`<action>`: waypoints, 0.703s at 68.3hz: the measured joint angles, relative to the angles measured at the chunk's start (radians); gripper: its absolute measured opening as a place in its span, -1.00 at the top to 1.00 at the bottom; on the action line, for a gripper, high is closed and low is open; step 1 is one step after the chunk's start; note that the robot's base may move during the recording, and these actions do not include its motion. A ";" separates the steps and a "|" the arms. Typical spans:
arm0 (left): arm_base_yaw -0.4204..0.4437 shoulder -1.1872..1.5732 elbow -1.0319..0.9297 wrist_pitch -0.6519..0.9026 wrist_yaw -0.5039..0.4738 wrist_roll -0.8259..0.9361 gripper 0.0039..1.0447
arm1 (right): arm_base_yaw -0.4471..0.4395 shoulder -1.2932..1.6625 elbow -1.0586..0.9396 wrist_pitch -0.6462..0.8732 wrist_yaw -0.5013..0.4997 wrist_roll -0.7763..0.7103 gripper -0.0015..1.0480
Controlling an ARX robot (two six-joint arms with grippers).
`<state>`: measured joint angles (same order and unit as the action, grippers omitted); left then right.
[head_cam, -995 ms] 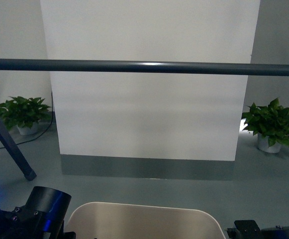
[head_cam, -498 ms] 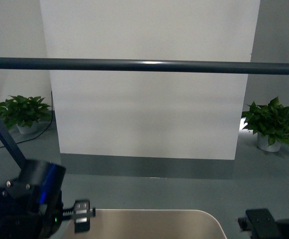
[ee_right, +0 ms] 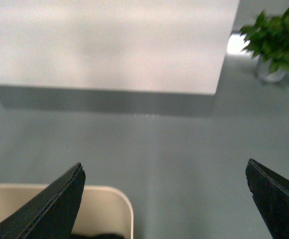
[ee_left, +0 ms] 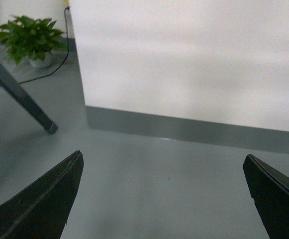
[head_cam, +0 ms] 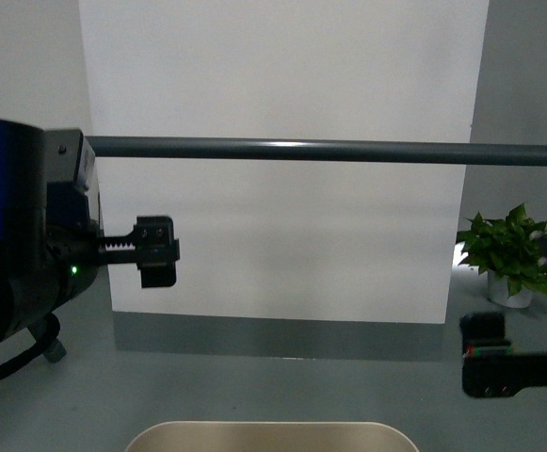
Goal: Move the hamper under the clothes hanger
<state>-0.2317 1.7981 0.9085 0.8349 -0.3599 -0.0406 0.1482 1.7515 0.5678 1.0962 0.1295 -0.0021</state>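
Left gripper [ee_left: 162,160]: fingers [ee_left: 40,199] spread wide with nothing between them, only bare grey floor [ee_left: 149,194] past the tips. Right gripper [ee_right: 164,167]: likewise spread wide and empty.

In the front view my left arm [head_cam: 19,245] is up at bar height and hides the left end of the clothes hanger [head_cam: 329,150]. The right gripper sits low on the right, clear of the bar.

Hamper [head_cam: 259,436]: only its cream rim shows, at the lowest edge of the front view. It lies between my two arms and lower in the picture than the bar. The right wrist view catches one rounded corner next to my finger; whether they touch, I cannot tell. Contents: something black, as far as the inside is in view.

Surroundings:
- One white panel [head_cam: 282,85] with a grey base strip [head_cam: 282,335] stands behind the bar.
- One slanted leg [ee_left: 20,92] of the hanger is visible, its foot on the floor.
- Two potted plants: one [ee_left: 30,37] near that leg, one [head_cam: 508,254] right of the panel.

Count: one hamper, one hanger.
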 joint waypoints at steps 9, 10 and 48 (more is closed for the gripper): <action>0.003 -0.022 -0.045 0.077 0.105 0.020 -0.70 | 0.008 -0.017 -0.039 0.076 0.016 0.002 -0.73; 0.005 -0.026 -0.057 0.089 0.118 0.021 -0.67 | 0.008 -0.017 -0.047 0.091 0.016 0.001 -0.70; 0.129 -0.410 -0.591 0.222 0.261 0.024 0.94 | -0.072 -0.441 -0.390 0.016 -0.056 -0.002 0.98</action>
<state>-0.1028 1.3884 0.3172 1.0565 -0.0994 -0.0162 0.0757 1.3102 0.1776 1.1122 0.0734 -0.0040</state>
